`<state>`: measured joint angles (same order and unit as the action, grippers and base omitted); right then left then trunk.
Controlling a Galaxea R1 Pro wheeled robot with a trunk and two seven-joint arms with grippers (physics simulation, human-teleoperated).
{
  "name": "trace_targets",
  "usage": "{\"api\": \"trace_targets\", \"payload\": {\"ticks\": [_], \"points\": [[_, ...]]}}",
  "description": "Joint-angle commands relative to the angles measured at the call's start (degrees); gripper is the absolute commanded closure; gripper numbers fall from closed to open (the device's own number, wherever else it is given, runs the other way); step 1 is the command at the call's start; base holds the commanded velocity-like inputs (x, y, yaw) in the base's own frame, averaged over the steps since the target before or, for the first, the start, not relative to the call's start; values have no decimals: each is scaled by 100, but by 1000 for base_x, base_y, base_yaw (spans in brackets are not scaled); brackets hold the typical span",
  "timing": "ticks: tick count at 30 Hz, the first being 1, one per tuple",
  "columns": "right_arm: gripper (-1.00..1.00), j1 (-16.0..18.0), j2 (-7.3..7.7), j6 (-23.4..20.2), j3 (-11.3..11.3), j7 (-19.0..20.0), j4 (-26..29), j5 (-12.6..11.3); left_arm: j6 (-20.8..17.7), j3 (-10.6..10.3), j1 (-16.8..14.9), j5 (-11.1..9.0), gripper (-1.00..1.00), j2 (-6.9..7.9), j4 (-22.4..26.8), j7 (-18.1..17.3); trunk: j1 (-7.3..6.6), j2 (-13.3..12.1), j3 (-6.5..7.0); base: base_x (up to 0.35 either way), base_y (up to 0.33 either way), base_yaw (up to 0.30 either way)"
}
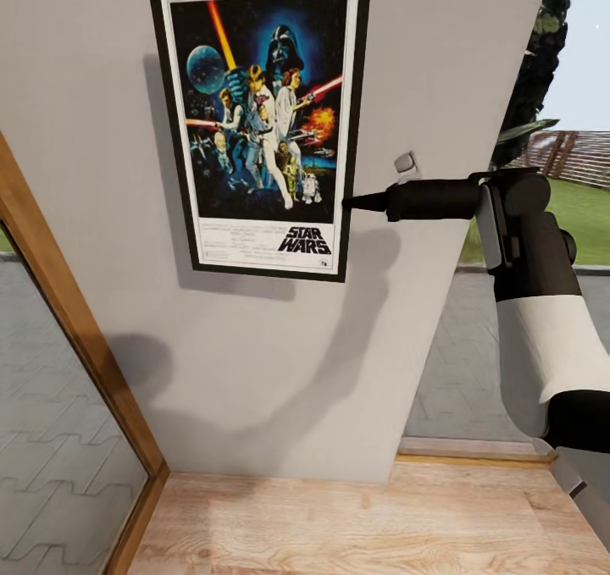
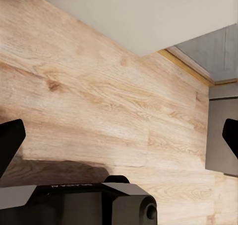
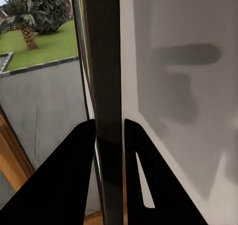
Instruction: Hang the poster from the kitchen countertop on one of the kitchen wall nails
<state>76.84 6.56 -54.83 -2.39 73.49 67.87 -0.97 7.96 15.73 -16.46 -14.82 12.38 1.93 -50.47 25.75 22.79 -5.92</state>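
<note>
One poster [image 1: 261, 122] on the wall [image 1: 440, 67]; right fingers [image 3: 79, 175] pinch its edge. Left fingers [image 2: 10, 145] spread, empty, above wooden floor [image 2: 99, 101].

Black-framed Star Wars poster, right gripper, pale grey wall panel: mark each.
Black-framed Star Wars poster [image 1: 263, 126], head view, on the artwork.
Right gripper [image 1: 349, 204], head view, fingertips at the frame edge.
Pale grey wall panel [image 1: 254, 363], head view, bare area below.

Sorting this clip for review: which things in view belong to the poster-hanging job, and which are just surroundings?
Job:
- poster, flat against the grey wall panel
- right tool, shut on the poster's right edge

Surroundings:
- wooden floor
- wooden door frame
- left tool, open over the floor
- palm tree outside
</note>
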Motion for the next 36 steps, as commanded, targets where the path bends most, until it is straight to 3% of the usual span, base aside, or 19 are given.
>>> {"api": "trace_targets", "payload": {"ticks": [1,36], "points": [[100,7,4,-57,-7,16,1,-18,30,0,-6,-4,-100,1,-8,-16,4,13,-13,0,0,0],[100,7,4,-63,1,-19,-8,-9,30,0,-6,-4,-100,1,-8,-16,4,13,-13,0,0,0]]}}
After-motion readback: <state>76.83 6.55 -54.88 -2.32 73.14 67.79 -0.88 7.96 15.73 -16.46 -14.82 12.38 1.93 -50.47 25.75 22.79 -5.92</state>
